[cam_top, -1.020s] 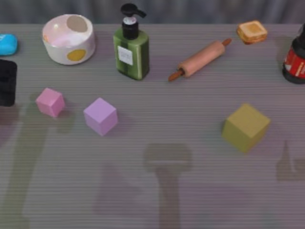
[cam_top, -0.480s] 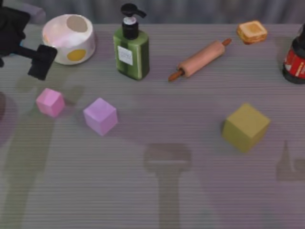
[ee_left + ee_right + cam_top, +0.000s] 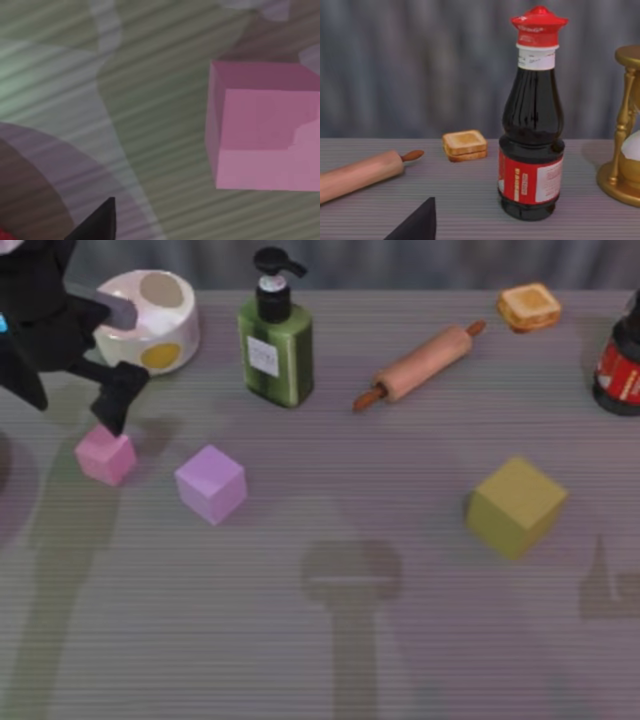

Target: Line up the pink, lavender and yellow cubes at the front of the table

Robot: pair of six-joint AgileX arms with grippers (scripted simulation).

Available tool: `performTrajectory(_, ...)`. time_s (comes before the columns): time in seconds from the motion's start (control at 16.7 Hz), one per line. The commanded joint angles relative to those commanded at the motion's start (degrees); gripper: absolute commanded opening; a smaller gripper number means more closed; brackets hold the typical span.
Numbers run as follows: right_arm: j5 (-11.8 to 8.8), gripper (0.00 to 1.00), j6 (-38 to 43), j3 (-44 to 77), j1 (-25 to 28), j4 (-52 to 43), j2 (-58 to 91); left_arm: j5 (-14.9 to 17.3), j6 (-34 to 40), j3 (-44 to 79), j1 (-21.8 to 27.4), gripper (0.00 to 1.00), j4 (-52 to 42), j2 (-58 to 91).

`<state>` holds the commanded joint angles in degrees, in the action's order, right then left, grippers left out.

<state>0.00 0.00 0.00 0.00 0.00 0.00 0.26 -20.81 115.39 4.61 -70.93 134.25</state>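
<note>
Barely begun: small matte bright-pink cube [image 3: 105,456], pale lavender cube [image 3: 211,483] and big mustard-yellow cube [image 3: 515,506] scattered mid-table, none at front; black left gripper [image 3: 115,405] just above pink, finger state indiscernible; right arm parked off right.

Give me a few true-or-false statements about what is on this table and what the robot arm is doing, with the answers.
1. The left gripper is just above the pink cube. True.
2. The yellow cube sits on the table's left side. False: it is on the right, apart from the other two cubes.
3. The lavender cube rests on the table, no gripper at it. True.
4. The rolling pin lies on top of the green pump bottle. False: it lies on the table beside it.
</note>
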Motion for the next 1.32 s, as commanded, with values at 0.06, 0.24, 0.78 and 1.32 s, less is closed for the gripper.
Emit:
performTrajectory(0.06, 0.0, 1.0, 0.0, 0.0, 0.0, 0.0, 0.0, 0.0, -0.08, 0.51, 0.02, 1.0, -0.24, 0.47)
performTrajectory(0.24, 0.0, 1.0, 0.0, 0.0, 0.0, 0.0, 0.0, 0.0, -0.08, 0.51, 0.02, 1.0, -0.24, 0.47)
performTrajectory(0.78, 0.0, 1.0, 0.0, 0.0, 0.0, 0.0, 0.0, 0.04, -0.19, -7.19, -0.08, 1.0, 11.36, 3.97)
performTrajectory(1.32, 0.0, 1.0, 0.0, 0.0, 0.0, 0.0, 0.0, 0.07, -0.21, -10.67, -0.05, 0.85, 16.43, 5.96)
